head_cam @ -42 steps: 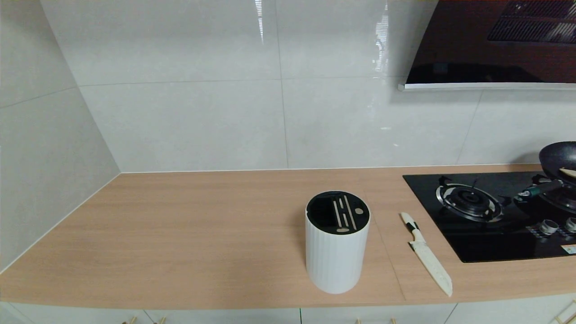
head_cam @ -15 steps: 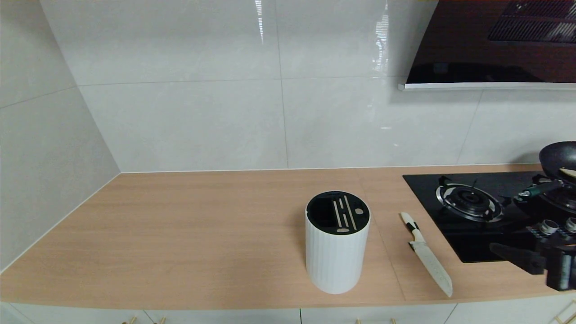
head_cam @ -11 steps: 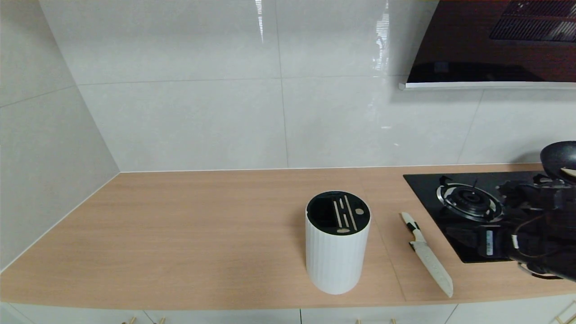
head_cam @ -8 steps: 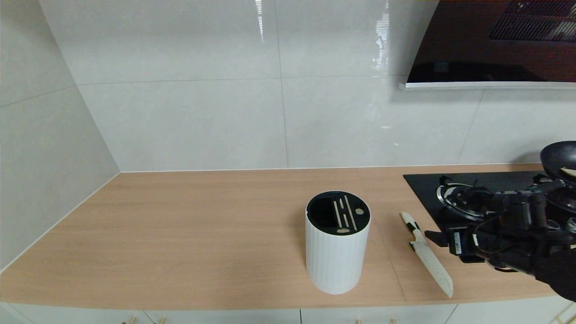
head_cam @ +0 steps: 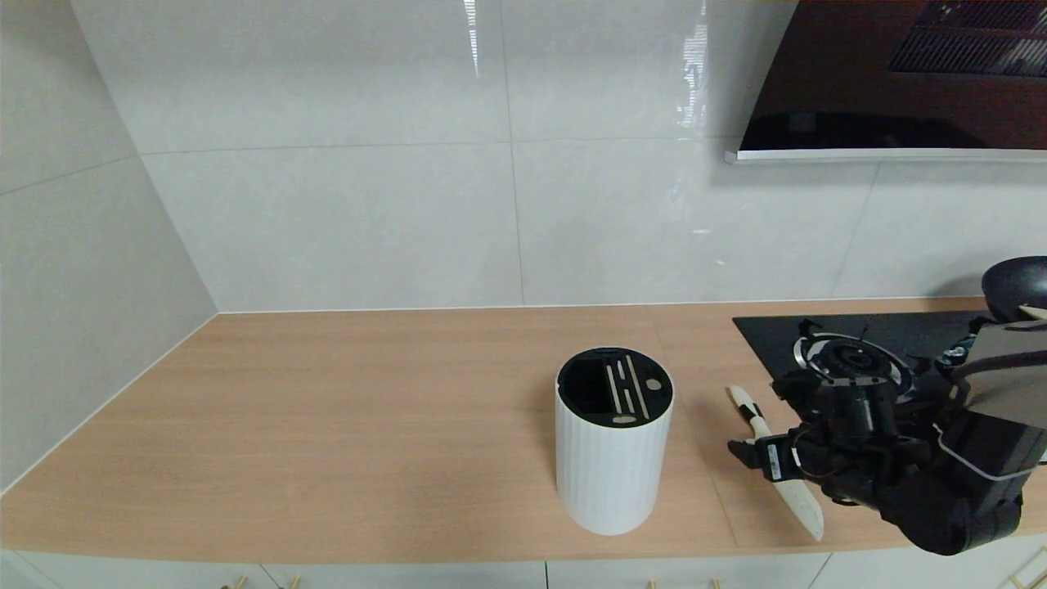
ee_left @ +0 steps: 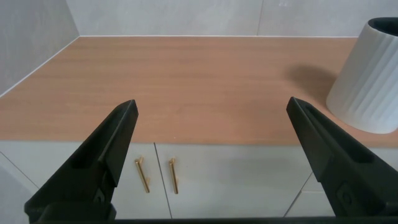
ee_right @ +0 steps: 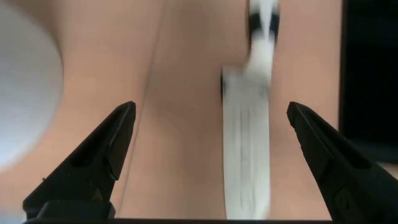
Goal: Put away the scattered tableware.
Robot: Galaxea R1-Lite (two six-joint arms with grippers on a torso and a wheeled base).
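A white ribbed knife holder with a black slotted top stands upright on the wooden counter. To its right lies a white knife with a black-banded handle, blade toward the front edge. My right gripper hangs open just above the knife's middle. In the right wrist view the blade lies between the spread fingers, with the holder off to one side. My left gripper is open and holds nothing, out in front of the counter edge, with the holder off to the right.
A black gas hob with a burner lies right of the knife, a dark wok at its far end and a range hood above. Tiled walls close the back and left. Cabinet handles sit below the counter edge.
My right arm came in from the lower right and moved left across the hob until its open gripper stood over the knife. Knife and holder have not moved.
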